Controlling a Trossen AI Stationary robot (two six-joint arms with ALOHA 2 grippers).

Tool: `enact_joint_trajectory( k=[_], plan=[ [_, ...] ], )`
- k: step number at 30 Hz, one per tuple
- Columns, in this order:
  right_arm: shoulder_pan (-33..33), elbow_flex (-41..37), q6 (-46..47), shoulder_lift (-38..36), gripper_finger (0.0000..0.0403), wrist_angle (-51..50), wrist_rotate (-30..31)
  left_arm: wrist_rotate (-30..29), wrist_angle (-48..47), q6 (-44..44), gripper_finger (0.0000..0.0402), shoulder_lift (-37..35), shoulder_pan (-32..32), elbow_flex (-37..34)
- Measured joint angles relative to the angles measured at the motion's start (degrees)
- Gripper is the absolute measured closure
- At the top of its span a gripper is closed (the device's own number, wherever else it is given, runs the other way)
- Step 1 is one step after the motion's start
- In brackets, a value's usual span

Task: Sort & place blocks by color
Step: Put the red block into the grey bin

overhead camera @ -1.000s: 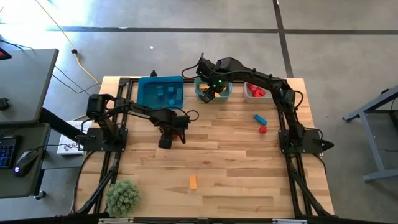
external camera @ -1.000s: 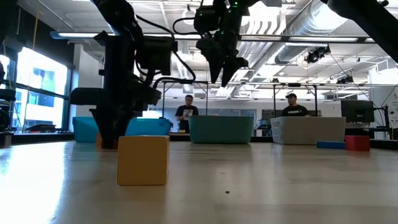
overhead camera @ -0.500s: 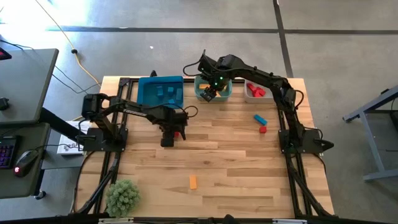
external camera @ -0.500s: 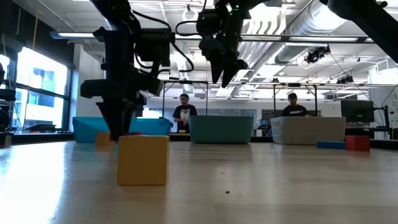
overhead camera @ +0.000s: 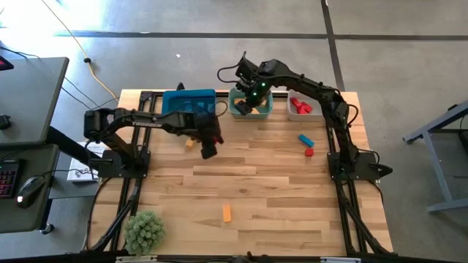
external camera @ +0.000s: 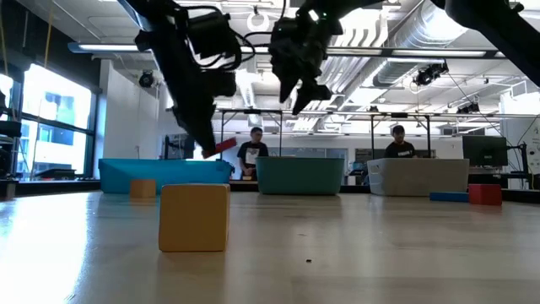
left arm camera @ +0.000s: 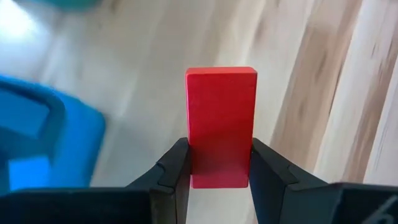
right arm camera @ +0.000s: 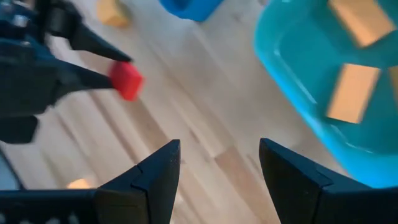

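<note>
My left gripper (overhead camera: 209, 149) hangs above the table just in front of the blue bin (overhead camera: 189, 107), shut on a red bar block (left arm camera: 221, 127), which also shows in the low view (external camera: 224, 145). My right gripper (overhead camera: 248, 97) is open and empty above the teal bin (overhead camera: 252, 104), which holds orange blocks (right arm camera: 349, 92). An orange cube (overhead camera: 190, 142) lies on the table beside the left gripper. An orange bar (overhead camera: 227, 213) lies near the near edge. A blue bar (overhead camera: 306, 139) and a red cube (overhead camera: 309, 152) lie on the table's right side. My left gripper pinches the red bar block between its two fingers (left arm camera: 176, 167), which sit on its two long sides (left arm camera: 246, 163) at the end nearest the wrist. The rest of the bar sticks out past the fingertips. The fingers slant downward, and the block is lifted clear of the table.
A white bin (overhead camera: 300, 108) with red blocks stands right of the teal bin along the far edge. A green plant (overhead camera: 144, 231) sits at the near left corner. Bare wood lies across the table's middle. People stand in the room behind (external camera: 253, 156).
My left gripper has risen from the table with the red bar, moved toward the far edge and a little right, and tipped to a slant. The red bar is now lifted clear. The orange cube beside it has come into sight. My right gripper stayed above the teal bin.
</note>
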Motion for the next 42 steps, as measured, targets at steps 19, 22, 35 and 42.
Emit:
enact_joint_trajectory(
  k=[19, 22, 35, 42],
  plan=[
    [6.00, 0.00, 6.97, 0.00, 0.0197, 4.33, -2.58, -8.04, 11.75, 3.85, 0.0304, -0.52, -1.94, 3.68],
    [6.32, 0.00, 6.92, 0.00, 0.0197, 4.33, -2.60, -8.69, 12.10, 6.12, 0.0304, -0.52, -2.56, 5.12],
    [6.20, 0.15, 7.30, -0.11, 0.0224, 3.74, -4.87, -12.01, 13.16, 10.71, 0.0304, -0.52, -3.79, 7.76],
    [6.08, 0.16, 7.35, -0.22, 0.0275, 4.39, -4.74, -13.30, 14.80, 10.94, 0.0304, -0.50, -3.75, 7.76]
  ],
)
